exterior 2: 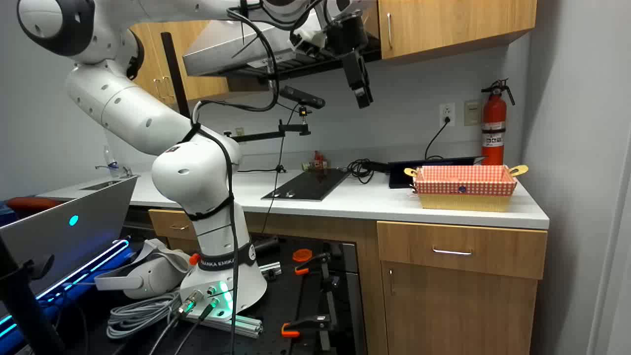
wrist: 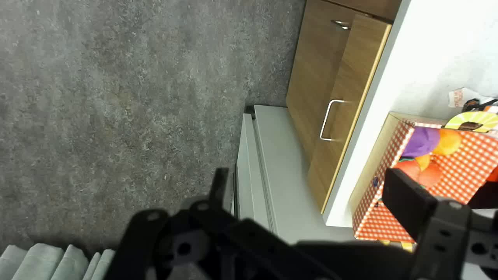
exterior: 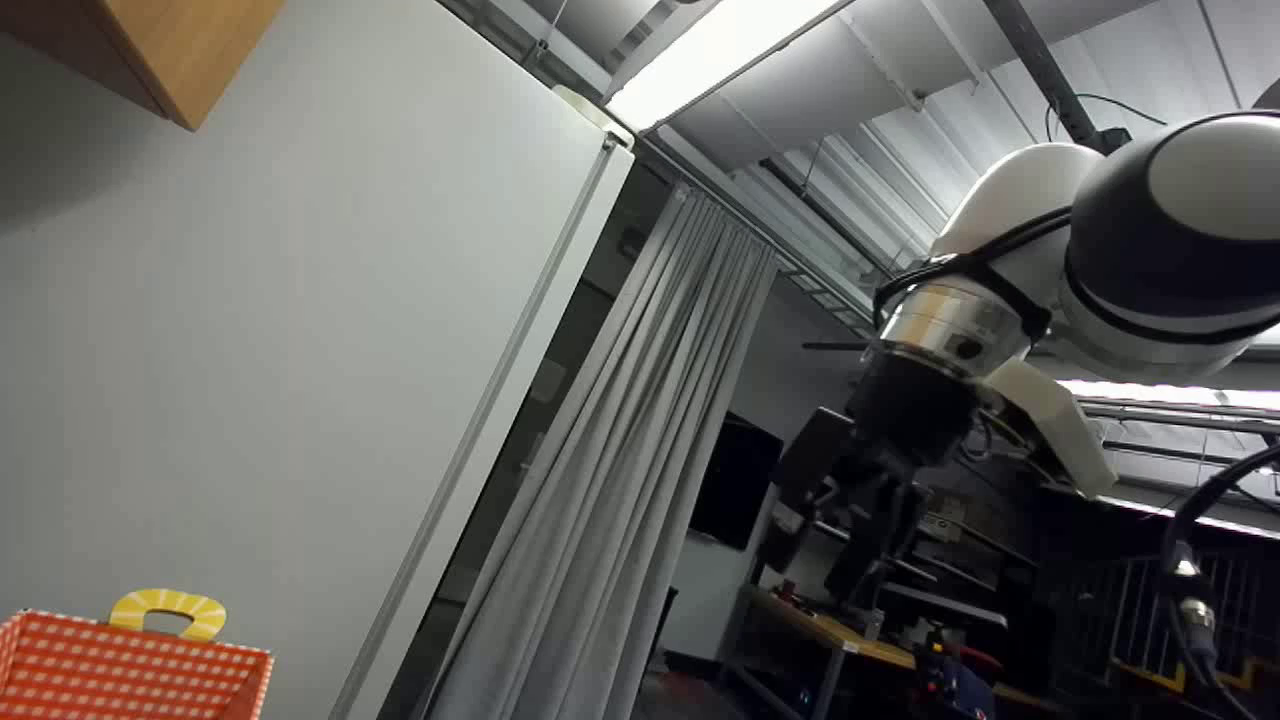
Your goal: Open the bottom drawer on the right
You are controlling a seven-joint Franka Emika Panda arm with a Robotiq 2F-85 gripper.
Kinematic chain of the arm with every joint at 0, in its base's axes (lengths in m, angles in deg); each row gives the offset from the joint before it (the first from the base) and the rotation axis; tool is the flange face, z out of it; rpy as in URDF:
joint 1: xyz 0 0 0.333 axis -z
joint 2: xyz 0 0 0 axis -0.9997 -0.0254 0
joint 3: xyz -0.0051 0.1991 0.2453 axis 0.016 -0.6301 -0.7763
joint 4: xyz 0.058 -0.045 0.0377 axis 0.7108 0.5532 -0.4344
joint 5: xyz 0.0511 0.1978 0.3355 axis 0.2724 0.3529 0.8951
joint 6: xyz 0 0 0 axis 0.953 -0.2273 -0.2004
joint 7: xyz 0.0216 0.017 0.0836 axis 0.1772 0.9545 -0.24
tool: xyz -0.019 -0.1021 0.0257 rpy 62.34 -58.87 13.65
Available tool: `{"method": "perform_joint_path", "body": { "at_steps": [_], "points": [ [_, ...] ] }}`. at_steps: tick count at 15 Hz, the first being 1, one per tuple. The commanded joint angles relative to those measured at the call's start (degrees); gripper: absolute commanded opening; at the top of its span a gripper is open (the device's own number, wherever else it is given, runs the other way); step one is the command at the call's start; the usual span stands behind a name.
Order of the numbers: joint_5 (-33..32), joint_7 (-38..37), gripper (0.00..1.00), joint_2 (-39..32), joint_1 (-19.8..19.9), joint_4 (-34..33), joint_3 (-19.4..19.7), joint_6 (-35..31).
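The right-hand drawer (exterior 2: 462, 242) is tucked under the counter (exterior 2: 365, 203), around 4 o'clock in an exterior view, front pretty much facing us, long axis and handle (exterior 2: 452, 252) both running roughly 9 to 3. In the wrist view, the gripper (wrist: 311, 188) is spread nice and wide.

A grey-walled kitchen, with a ribbed ceiling (exterior: 1160, 60) beyond.
In an exterior view, wooden upper cabinets (exterior 2: 458, 22) hang left and right of a metal range hood (exterior 2: 212, 54) on the far wall (exterior 2: 409, 108), above a white countertop (exterior 2: 355, 202); a plain wall (exterior 2: 577, 148) stands at the right. In an exterior view, a long ceiling light (exterior: 725, 55) glows, a pleated grey curtain (exterior: 620, 420) hangs, and a wood-topped bench (exterior: 832, 628) stands right of it. The wrist view shows a mottled grey floor (wrist: 116, 97).
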Motion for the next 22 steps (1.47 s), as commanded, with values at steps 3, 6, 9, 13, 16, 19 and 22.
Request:
{"method": "perform_joint_path", "body": {
  "at_steps": [3,6,9,13,16,19,22],
  "points": [
    [0.0,0.1,1.0,-0.2,0.1,-0.1,0.0,0.1],
    [0.0,0.1,1.0,-0.2,0.1,-0.1,0.0,0.1],
    [0.0,0.1,1.0,-0.2,0.1,-0.1,0.0,0.1],
    [0.0,0.1,1.0,-0.2,0.1,-0.1,0.0,0.1],
    [0.1,0.4,1.0,-0.4,-0.1,0.0,0.1,0.1],
    [-0.3,1.1,1.0,-1.2,0.0,1.0,0.4,-0.4],
    [-0.9,2.3,1.0,-2.7,0.3,2.9,0.9,-1.2]
  ]
}}
